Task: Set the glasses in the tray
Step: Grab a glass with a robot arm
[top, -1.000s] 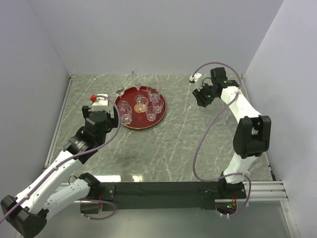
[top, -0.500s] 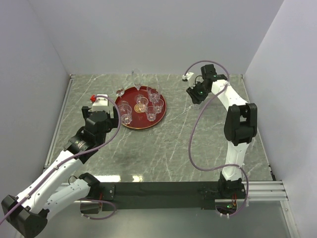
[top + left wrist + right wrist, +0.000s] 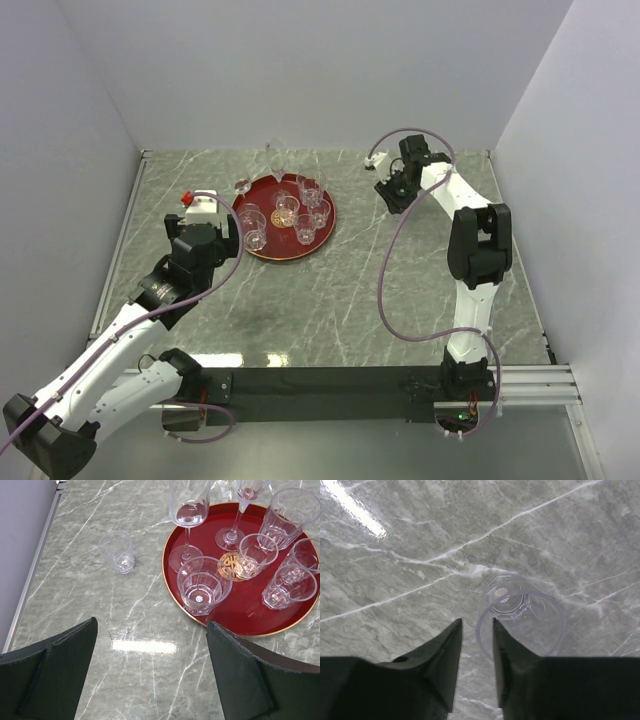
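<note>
The dark-red tray [image 3: 328, 228] with a gold emblem holds several clear glasses, both tumblers and stemmed ones; it also shows in the left wrist view [image 3: 250, 616]. One small tumbler [image 3: 117, 551] stands on the marble just left of the tray [image 3: 242, 186]. My left gripper [image 3: 151, 625] is wide open and empty over bare table, near-left of the tray [image 3: 232, 235]. My right gripper [image 3: 392, 188] is at the back right. In the right wrist view its jaws [image 3: 477, 621] stand a narrow gap apart over the near rim of another clear tumbler [image 3: 530, 625], which stands on the marble. They are not closed on it.
The table is grey-green veined marble with white walls on three sides. A metal strip [image 3: 30, 575] runs along the left edge. A purple cable loops from the right arm [image 3: 395, 260] over the table's right half.
My right arm has come down, bringing its gripper over the lone tumbler. The left arm and the glasses in the tray have not moved.
</note>
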Controlling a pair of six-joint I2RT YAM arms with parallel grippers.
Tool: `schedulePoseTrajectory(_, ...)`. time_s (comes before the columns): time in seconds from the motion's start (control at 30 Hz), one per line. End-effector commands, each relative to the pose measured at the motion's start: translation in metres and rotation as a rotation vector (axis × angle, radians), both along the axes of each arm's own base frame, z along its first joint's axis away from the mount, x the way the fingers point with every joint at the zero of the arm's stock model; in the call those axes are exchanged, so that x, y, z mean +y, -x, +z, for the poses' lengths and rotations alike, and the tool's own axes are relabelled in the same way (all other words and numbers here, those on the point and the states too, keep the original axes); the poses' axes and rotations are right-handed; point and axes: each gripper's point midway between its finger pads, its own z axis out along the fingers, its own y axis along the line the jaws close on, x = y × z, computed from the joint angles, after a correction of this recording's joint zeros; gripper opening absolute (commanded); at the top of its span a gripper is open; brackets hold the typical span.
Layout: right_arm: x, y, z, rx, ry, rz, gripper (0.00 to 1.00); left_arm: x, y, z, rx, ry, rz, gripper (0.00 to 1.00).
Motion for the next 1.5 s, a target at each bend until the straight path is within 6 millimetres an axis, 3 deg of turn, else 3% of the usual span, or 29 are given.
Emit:
schedulePoseTrajectory(0.0,0.005,-0.012,0.009,-0.036,0.011,-0.008,0.33,0.000,-0.003,0.011,-0.045,0.028,0.005,0.96)
schedulePoseTrajectory(0.23,0.004,-0.012,0.007,-0.038,0.023,-0.017,0.08,0.000,-0.003,0.012,-0.047,0.030,0.005,0.96)
schedulePoseTrajectory(0.27,0.004,-0.012,0.008,-0.040,0.025,-0.019,0.00,0.000,-0.003,0.012,-0.048,0.029,0.005,0.96)
schedulePoseTrajectory(0.47,0.005,-0.001,0.024,-0.067,0.016,0.026,0.00,0.001,-0.002,0.014,-0.052,0.033,0.007,0.96)
schedulePoseTrajectory(0.5,0.006,0.002,0.033,-0.090,0.017,0.043,0.00,0.000,-0.002,0.013,-0.051,0.033,0.004,0.96)
schedulePoseTrajectory(0.67,0.014,0.027,0.046,-0.118,0.022,0.138,0.00,0.000,-0.002,0.015,-0.056,0.038,0.001,0.96)
schedulePoseTrajectory(0.7,0.017,0.031,0.056,-0.141,0.019,0.158,0.00,0.000,-0.002,0.015,-0.057,0.039,0.000,0.96)
schedulePoseTrajectory(0.77,0.022,0.043,0.055,-0.135,0.014,0.195,0.00,0.001,-0.001,0.015,-0.056,0.041,0.000,0.96)
schedulePoseTrajectory(0.9,0.044,0.065,0.069,-0.167,0.003,0.298,0.00,0.002,-0.001,0.017,-0.063,0.043,0.006,0.96)
schedulePoseTrajectory(1.27,0.114,0.119,0.082,-0.168,-0.022,0.530,0.00,0.009,0.002,0.022,-0.090,0.052,0.031,0.96)
schedulePoseTrajectory(1.47,0.143,0.135,0.088,-0.172,-0.027,0.614,0.00,0.014,0.004,0.026,-0.107,0.054,0.053,0.95)
